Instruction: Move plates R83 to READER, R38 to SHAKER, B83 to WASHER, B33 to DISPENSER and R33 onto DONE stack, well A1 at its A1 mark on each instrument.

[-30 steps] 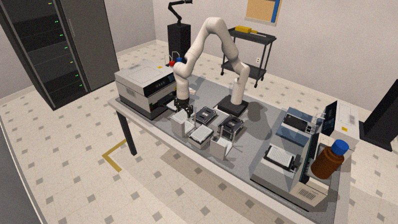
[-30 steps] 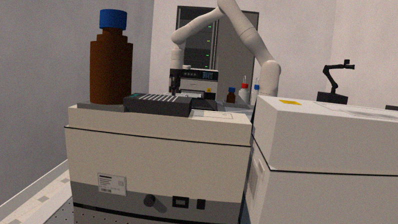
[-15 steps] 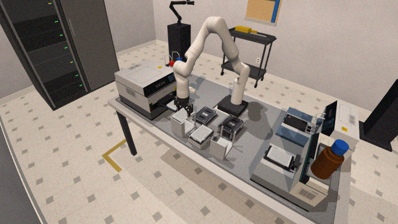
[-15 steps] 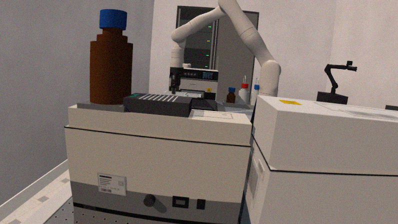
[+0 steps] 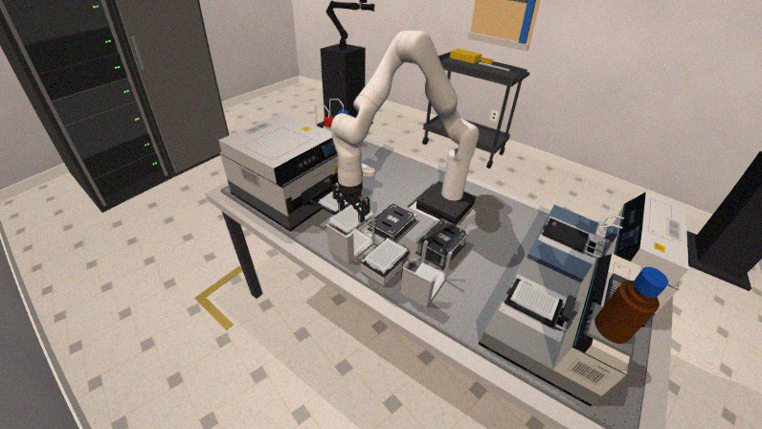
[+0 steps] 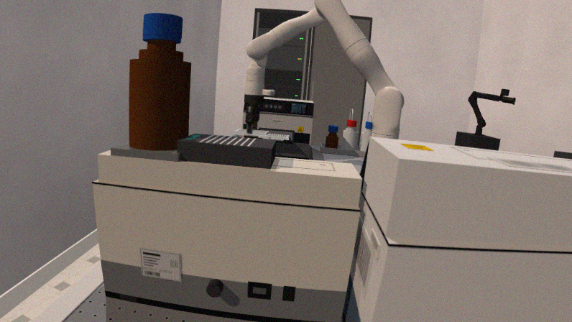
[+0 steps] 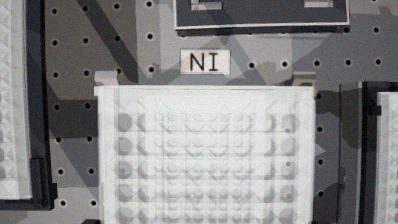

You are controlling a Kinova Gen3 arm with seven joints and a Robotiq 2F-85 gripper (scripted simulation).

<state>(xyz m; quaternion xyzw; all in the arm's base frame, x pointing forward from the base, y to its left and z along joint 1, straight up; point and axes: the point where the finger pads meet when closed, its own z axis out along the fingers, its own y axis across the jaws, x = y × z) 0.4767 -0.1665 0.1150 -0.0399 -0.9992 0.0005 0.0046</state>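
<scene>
My gripper points down, shut on plate B83, a white plate held level above the IN rack. The rack's label shows upside down in the wrist view. Another white plate lies lower in the IN rack. White plates sit on a low block, on the right instrument and at the left instrument's front. The rack to the right, which I take for DONE, holds white plates; how many I cannot tell. Plate and station lettering is too small.
Two dark nests stand between the racks and the arm's base. A large white instrument stands left. At the right are a blue instrument with a dark top and an amber bottle. Thin posts rise at the racks' corners.
</scene>
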